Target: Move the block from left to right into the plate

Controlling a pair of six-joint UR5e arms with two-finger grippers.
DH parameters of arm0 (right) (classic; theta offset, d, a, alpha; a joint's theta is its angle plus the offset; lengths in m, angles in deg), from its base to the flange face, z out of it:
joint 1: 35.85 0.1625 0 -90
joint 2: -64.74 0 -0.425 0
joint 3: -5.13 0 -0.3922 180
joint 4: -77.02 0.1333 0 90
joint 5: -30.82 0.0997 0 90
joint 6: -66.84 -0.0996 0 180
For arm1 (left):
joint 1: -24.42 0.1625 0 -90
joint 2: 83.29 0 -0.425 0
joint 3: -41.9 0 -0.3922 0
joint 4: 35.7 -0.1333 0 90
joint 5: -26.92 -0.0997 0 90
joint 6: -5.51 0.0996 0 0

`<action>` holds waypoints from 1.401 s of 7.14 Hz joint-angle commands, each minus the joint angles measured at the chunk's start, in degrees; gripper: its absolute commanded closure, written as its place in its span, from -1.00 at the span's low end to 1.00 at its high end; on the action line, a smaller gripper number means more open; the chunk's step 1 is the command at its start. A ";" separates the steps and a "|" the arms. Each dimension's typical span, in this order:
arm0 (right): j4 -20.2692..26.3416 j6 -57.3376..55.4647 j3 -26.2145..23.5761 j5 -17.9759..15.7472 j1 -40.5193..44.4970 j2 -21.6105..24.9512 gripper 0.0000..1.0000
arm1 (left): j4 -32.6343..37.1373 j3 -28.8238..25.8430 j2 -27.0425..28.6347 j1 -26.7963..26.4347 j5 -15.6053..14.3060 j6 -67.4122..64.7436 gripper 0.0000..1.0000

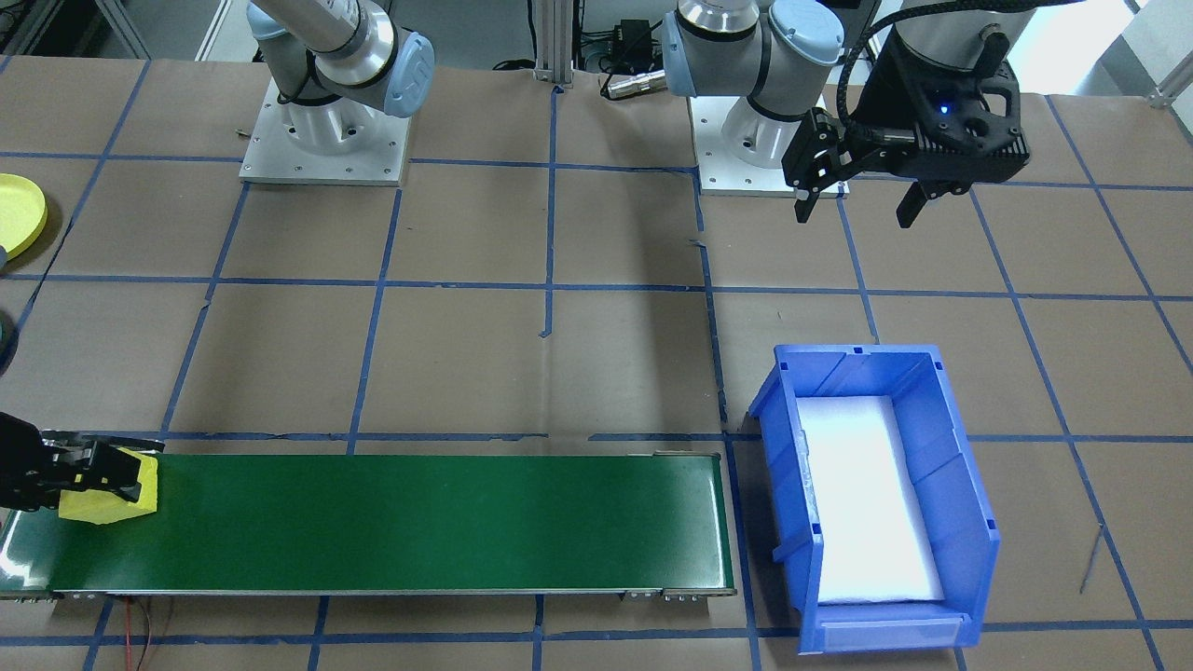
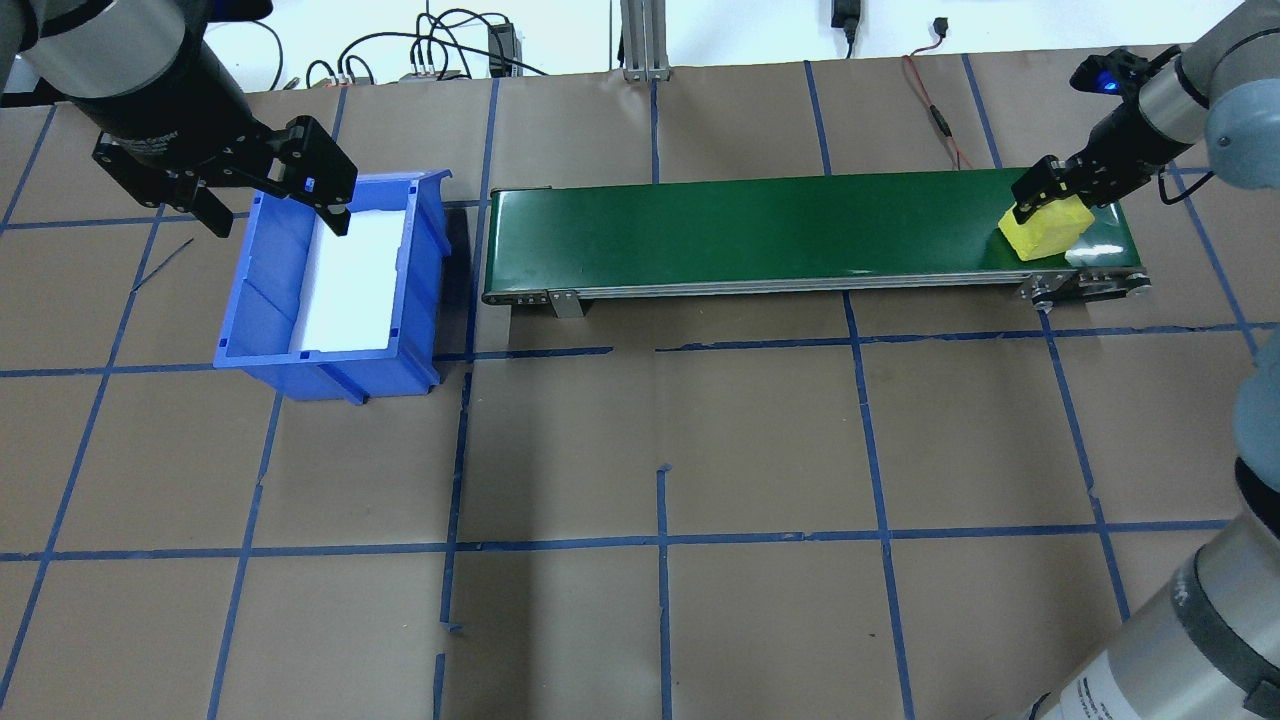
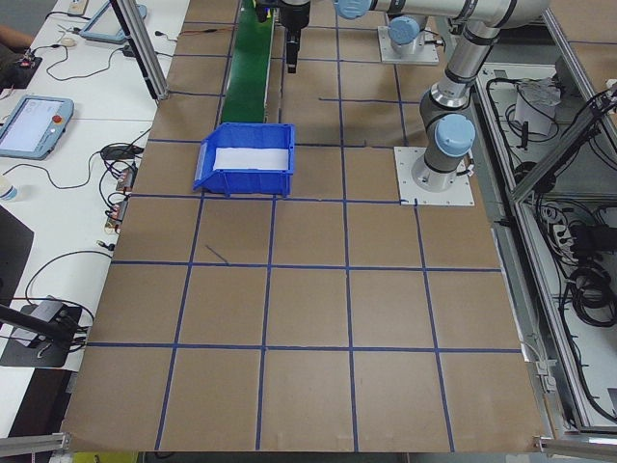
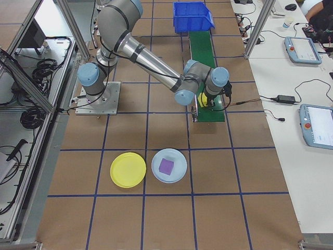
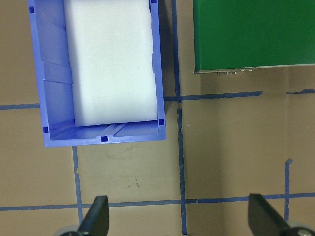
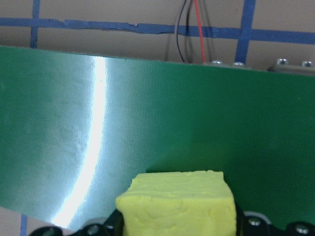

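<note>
Our right gripper (image 2: 1045,205) squeezes the yellow block (image 2: 1045,232) on the green belt (image 2: 760,235), our left gripper (image 1: 862,200) hangs open, so we should lift straight up, then go slowly to the plate (image 4: 128,169).

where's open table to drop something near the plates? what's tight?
Free: the brown paper table around the yellow plate and the pale blue plate, which holds a purple block. Crowded: the conveyor end, where the right claw grips the yellow block.

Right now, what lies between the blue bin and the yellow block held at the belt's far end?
Overhead view: only bare green conveyor belt between the blue bin and the yellow block in the right gripper.
</note>
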 commanded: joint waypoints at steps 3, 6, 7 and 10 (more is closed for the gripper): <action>10.58 8.72 -6.94 -7.18 -13.73 13.48 0.33 | 0.00 0.00 -0.01 0.00 0.07 0.03 -1.00; 9.28 37.06 -15.12 -9.03 -35.95 17.73 0.32 | 0.00 0.00 -0.01 -0.08 0.07 -0.06 -1.00; 5.44 42.64 -15.83 -9.46 -40.46 17.12 0.32 | 0.00 0.00 -0.01 -0.08 0.07 0.03 -1.00; 2.59 48.39 -16.80 -12.89 -50.75 11.34 -0.05 | -0.26 0.00 -0.01 0.09 0.15 -0.06 -1.00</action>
